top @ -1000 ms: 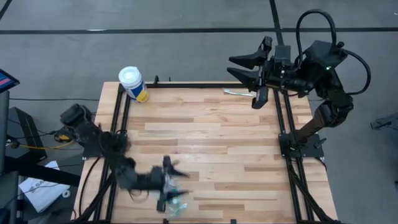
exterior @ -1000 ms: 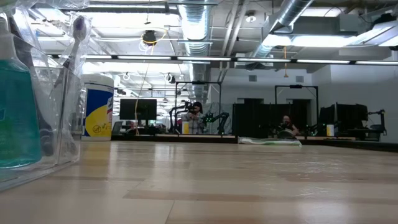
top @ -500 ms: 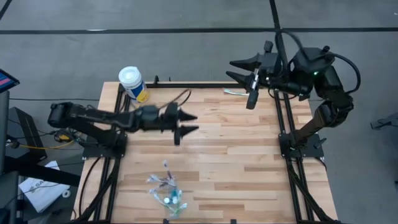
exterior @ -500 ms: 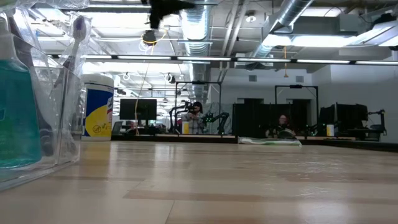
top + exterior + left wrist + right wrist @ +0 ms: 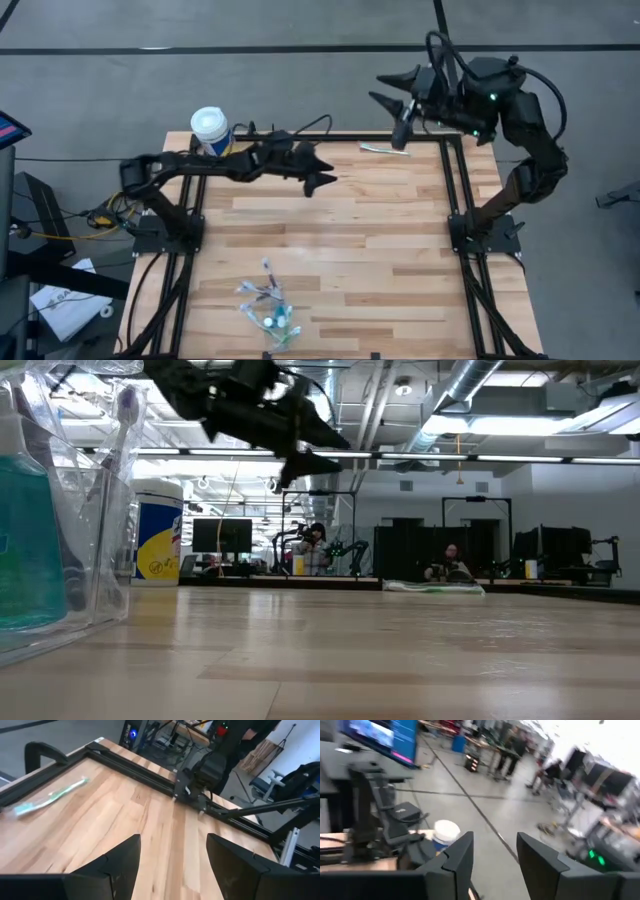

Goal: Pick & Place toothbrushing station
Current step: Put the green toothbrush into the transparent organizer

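With both pincers apart and empty, left pincer (image 5: 322, 172) near twelve o'clock of the desk (image 5: 380, 260), the light, slippery, tip-prone see-through holder (image 5: 270, 312) at seven o'clock looks best gripped by its rim.

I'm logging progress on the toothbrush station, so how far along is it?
Done: the clear holder sits at the table's near edge with brushes and tubes in it. In hand: nothing; the left gripper is open and empty above the table. Left: one toothbrush lies at the far edge, below the right gripper.
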You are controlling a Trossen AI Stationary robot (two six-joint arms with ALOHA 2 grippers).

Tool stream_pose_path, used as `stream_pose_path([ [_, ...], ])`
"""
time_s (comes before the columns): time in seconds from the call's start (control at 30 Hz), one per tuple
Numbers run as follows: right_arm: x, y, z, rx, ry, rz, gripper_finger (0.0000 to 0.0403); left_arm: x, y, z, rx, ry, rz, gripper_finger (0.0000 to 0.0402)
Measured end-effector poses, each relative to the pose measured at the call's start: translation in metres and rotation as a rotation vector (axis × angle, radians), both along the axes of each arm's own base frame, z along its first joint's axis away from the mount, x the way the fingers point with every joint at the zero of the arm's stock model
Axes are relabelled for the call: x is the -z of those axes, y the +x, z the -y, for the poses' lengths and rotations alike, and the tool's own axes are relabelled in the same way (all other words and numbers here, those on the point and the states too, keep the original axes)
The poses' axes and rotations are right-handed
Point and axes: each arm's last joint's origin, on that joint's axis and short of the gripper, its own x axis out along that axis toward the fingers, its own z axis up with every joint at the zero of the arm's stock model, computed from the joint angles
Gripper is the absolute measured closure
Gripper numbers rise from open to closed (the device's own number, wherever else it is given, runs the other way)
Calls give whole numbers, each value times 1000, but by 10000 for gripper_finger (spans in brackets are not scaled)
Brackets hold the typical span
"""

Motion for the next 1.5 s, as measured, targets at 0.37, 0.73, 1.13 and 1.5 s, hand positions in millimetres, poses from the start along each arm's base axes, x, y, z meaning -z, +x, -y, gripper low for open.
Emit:
stream_pose_path([
  [0.37, 103, -6, 107, 264, 417, -596, 277, -47, 26, -28, -40, 101, 135, 179],
  [0.73, 253, -10, 219, 311, 696, -597, 273, -140, -72, -74, -225, 292, 345, 179],
  [1.13, 343, 21, 252, 245, 853, -713, 273, -157, -119, -95, -230, 321, 360, 179],
  [1.5, 368, 46, 271, 239, 910, -781, 274, -141, -104, -101, -168, 261, 324, 179],
])
